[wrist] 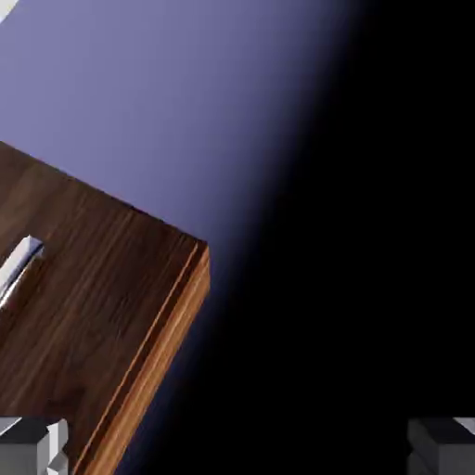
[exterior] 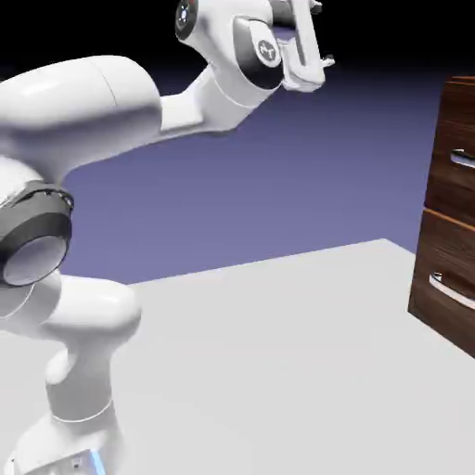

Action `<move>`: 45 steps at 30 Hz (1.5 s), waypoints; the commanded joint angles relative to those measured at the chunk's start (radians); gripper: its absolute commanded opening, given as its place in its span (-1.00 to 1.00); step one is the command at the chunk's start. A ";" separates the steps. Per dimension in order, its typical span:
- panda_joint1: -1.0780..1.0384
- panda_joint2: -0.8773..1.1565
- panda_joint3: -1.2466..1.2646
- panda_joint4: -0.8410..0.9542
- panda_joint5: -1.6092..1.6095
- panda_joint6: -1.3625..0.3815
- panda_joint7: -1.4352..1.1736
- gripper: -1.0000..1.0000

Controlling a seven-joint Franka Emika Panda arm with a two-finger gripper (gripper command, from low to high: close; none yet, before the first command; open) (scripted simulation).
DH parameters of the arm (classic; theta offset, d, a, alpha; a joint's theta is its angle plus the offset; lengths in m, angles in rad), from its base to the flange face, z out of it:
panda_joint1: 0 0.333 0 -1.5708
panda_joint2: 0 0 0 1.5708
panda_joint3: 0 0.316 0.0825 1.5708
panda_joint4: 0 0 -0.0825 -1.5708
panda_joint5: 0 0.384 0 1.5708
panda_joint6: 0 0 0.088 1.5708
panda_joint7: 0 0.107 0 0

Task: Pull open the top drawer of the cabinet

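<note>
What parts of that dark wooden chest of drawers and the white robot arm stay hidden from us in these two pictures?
- Exterior view: the dark brown wood-grain cabinet is cut off by the right edge; each silver bar handle shows only its end.
- Hand view: one handle end shows; the left edge cuts off the rest.
- Exterior view: the top edge crops the white two-finger gripper.

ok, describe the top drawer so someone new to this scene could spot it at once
At the exterior view's right edge stands the cabinet, dark brown wood grain, on the white table. Two drawer fronts show, each with a silver bar handle. The top drawer is the upper one, its handle cut off by the frame edge; the lower drawer sits beneath the seam, nearer the tabletop.
</note>
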 commanded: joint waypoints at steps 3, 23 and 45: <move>0.094 -0.026 -0.066 0.063 -0.108 -0.013 -0.131 0.00; 0.717 -0.200 -0.508 0.483 -0.829 -0.102 -1.000 0.00; 1.332 -0.394 -0.868 0.982 -1.396 -0.133 -1.837 0.00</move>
